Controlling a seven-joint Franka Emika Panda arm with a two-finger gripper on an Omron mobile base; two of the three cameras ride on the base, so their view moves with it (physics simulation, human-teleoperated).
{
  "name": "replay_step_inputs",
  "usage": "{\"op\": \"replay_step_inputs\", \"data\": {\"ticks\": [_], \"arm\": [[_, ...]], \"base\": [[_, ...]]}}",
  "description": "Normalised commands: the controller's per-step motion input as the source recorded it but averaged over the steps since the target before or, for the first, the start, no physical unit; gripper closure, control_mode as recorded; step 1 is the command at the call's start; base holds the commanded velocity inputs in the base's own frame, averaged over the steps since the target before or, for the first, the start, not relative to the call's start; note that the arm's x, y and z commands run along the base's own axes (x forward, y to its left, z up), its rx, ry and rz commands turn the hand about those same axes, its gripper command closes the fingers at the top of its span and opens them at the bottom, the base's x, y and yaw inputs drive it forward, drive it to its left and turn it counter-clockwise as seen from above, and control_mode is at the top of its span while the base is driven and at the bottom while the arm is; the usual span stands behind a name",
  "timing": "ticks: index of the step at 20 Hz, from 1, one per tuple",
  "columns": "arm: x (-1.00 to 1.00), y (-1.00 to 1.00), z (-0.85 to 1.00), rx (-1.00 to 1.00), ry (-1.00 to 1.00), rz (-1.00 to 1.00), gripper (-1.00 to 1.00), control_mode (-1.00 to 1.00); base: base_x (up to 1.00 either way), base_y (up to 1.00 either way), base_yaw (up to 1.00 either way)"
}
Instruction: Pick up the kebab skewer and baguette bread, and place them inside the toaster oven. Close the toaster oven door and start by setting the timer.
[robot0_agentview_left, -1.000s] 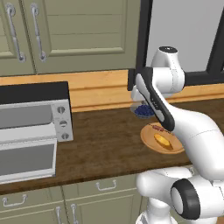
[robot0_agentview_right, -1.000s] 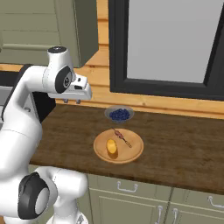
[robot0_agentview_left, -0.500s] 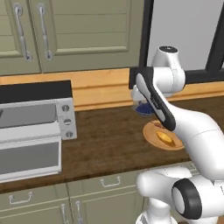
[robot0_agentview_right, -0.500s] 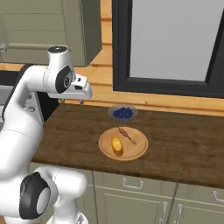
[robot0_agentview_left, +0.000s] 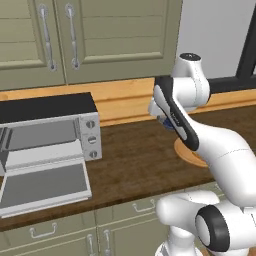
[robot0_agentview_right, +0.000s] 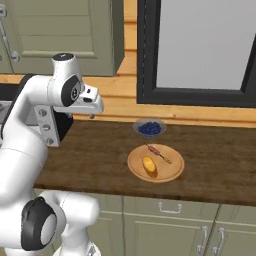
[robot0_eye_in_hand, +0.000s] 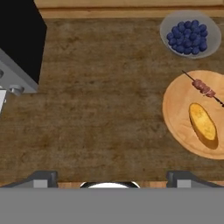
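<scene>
The reddish-brown kebab skewer (robot0_eye_in_hand: 204, 87) and golden baguette bread (robot0_eye_in_hand: 203, 121) share a round wooden plate (robot0_eye_in_hand: 177, 113) beyond my spread, empty claw (robot0_eye_in_hand: 109, 178), ready for picking.

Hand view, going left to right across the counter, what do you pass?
toaster oven → bowl of blueberries → wooden plate holding the kebab skewer and baguette bread

A home kitchen: olive-green panelled cabinets (robot0_agentview_left: 75, 35) fill the upper left of the left base view, above a dark wooden counter (robot0_agentview_left: 130, 160) carrying a silver toaster oven (robot0_agentview_left: 47, 135), beside a black-framed window (robot0_agentview_right: 200, 50).
</scene>
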Motion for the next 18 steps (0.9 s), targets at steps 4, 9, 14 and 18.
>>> {"op": "replay_step_inputs", "data": {"ticks": [4,9,14,18], "arm": [[0.00,0.00,0.00,0.00,0.00,0.00,-1.00,1.00],[0.00,0.00,0.00,0.00,0.00,0.00,-1.00,1.00],[0.00,0.00,0.00,0.00,0.00,0.00,-1.00,1.00],[0.00,0.00,0.00,0.00,0.00,0.00,-1.00,1.00]], "base": [[0.36,0.01,0.02],[0.44,0.00,0.13],[0.29,0.00,0.17],[0.33,-0.06,0.00]]}}
